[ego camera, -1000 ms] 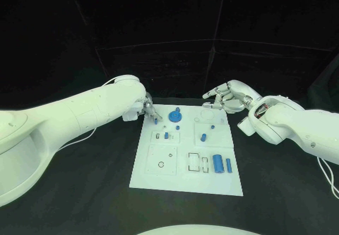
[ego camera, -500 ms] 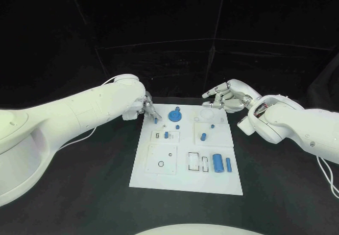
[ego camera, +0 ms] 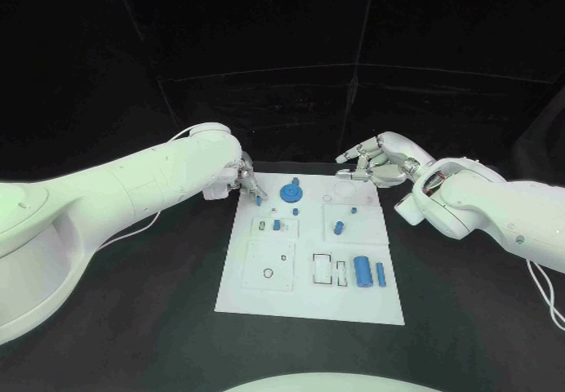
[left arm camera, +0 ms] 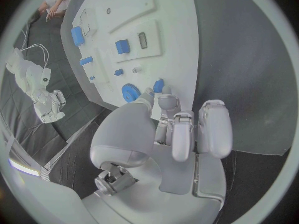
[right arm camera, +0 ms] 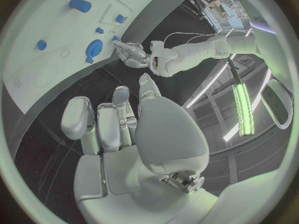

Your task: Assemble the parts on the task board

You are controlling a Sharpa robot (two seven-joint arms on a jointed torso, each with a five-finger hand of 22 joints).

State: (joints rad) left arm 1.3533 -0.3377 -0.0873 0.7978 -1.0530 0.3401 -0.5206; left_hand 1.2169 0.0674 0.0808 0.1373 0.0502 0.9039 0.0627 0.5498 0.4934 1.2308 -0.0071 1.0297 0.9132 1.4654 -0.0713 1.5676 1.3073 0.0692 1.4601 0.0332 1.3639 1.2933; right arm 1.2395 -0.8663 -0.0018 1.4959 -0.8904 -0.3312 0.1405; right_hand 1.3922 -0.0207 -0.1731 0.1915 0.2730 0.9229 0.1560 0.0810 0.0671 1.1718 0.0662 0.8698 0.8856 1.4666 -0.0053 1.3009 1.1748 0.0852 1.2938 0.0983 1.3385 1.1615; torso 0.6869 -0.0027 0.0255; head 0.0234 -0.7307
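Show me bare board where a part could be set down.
The task board's near strip, below the two blue cylinders, is bare. The far end is crowded: left hand at the corner beside the blue gear, right hand opposite.

Head camera looks down over whole task board (ego camera: 311,253). Wrist cameras sit close behind own fingers, both facing board's far end.

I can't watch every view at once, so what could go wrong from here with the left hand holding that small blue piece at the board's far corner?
1. The left hand pinches the small blue piece only at its fingertips, so it could slip out.
2. The blue gear sits right beside that hand, which might knock it.
3. The right hand hovers over the white board's far edge and may crowd the work.
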